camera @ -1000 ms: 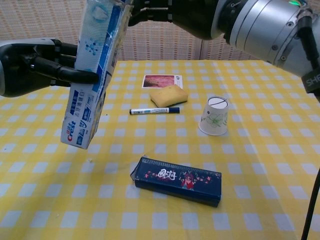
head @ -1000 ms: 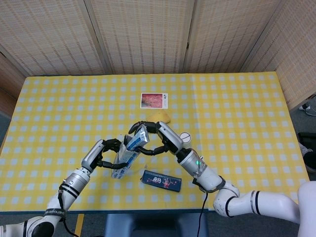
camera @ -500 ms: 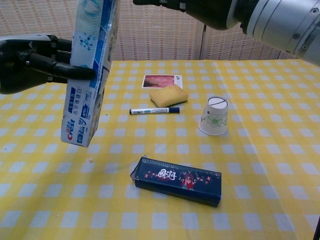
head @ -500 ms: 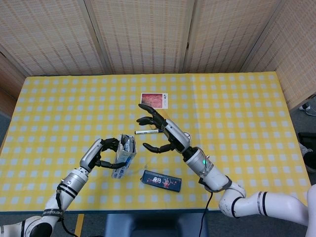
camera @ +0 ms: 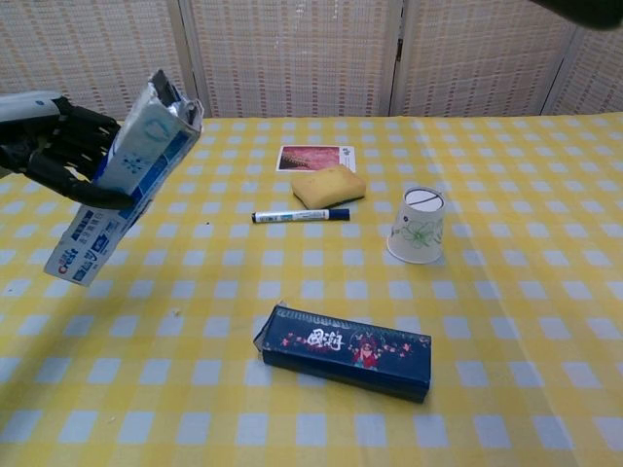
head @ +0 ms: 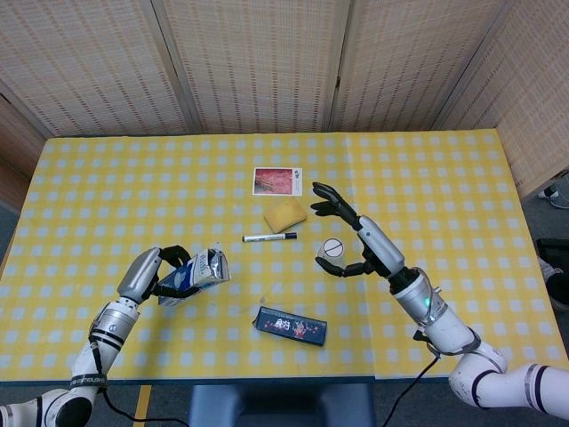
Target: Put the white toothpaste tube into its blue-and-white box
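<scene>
Toothpaste box, light thin card, crushes easily; left hand grips its middle, right hand spread, empty.

yellow-checked tablecloth, blue-and-white box

My head view looks steeply down from high up, taking in the whole yellow-checked desk with the woven screens across the top of the frame. My chest view sits low and near, facing forward across the desk toward those screens. Both share the desk's middle: the sponge, pen, paper cup and dark pencil case.
</scene>
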Robot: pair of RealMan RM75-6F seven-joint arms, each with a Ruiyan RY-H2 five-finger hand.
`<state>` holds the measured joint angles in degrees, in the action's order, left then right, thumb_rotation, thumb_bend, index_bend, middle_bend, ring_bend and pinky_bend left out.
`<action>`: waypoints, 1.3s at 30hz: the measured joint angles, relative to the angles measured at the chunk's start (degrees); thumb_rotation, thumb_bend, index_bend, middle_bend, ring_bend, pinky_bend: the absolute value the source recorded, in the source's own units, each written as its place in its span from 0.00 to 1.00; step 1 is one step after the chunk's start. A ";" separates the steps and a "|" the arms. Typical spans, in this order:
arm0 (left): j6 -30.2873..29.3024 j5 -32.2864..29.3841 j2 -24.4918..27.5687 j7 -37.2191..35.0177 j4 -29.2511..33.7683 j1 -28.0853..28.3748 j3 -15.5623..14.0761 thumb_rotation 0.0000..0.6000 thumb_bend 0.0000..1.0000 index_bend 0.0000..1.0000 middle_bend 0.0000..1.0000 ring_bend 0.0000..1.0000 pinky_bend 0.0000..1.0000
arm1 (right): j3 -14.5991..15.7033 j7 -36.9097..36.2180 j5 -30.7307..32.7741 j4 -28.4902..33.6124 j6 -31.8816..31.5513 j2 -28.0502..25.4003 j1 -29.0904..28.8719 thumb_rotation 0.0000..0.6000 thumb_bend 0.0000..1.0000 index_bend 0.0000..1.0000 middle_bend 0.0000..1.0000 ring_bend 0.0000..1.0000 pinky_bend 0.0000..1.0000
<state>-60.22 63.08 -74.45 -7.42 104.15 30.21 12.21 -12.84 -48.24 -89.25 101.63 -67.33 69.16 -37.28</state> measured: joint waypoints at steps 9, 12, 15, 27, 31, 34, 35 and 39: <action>-4.83 2.79 -5.23 11.16 -10.89 0.12 -2.62 1.00 0.20 0.68 0.66 0.54 0.44 | 6.00 -1.65 -6.19 -0.49 -4.74 -4.52 4.77 1.00 0.36 0.00 0.03 0.14 0.18; -5.23 3.70 -7.14 13.82 -14.63 0.27 -3.66 1.00 0.20 0.68 0.66 0.54 0.44 | 7.10 -2.31 -7.21 -1.46 -5.70 -4.79 5.53 1.00 0.36 0.00 0.03 0.13 0.19; -5.20 4.33 -9.09 15.04 -17.73 0.36 -4.49 1.00 0.20 0.68 0.66 0.54 0.44 | 7.89 -1.49 -7.90 -1.90 -5.96 -5.14 5.95 1.00 0.36 0.00 0.03 0.12 0.18; -2.21 6.16 -14.54 17.11 -25.07 0.62 -7.34 1.00 0.20 0.67 0.66 0.53 0.44 | 10.39 25.51 -5.70 -0.29 -7.50 -9.64 11.45 1.00 0.36 0.00 0.00 0.00 0.00; -0.20 5.81 -16.29 17.58 -27.16 0.79 -7.81 1.00 0.20 0.63 0.66 0.50 0.42 | 11.23 32.69 -3.34 0.72 -8.49 -10.96 14.84 1.00 0.36 0.00 0.00 0.00 0.00; 1.08 5.64 -17.63 18.04 -28.73 0.94 -8.26 1.00 0.20 0.59 0.63 0.46 0.38 | 11.97 32.60 -2.92 0.51 -8.42 -11.40 15.76 1.00 0.36 0.00 0.00 0.00 0.00; 1.54 5.57 -18.01 18.18 -29.21 1.00 -8.39 1.00 0.20 0.57 0.61 0.44 0.36 | 12.23 32.01 -2.89 0.22 -8.23 -11.49 15.97 1.00 0.36 0.00 0.00 0.00 0.00; 3.19 4.79 -18.79 19.71 -30.08 1.26 -8.71 1.00 0.20 0.37 0.40 0.29 0.28 | 12.47 30.99 -3.14 -0.72 -7.97 -11.71 16.43 1.00 0.36 0.00 0.00 0.00 0.00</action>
<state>-57.03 67.87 -93.24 12.29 74.07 31.46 3.50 -0.37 -17.25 -92.39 100.92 -75.29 57.45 -20.85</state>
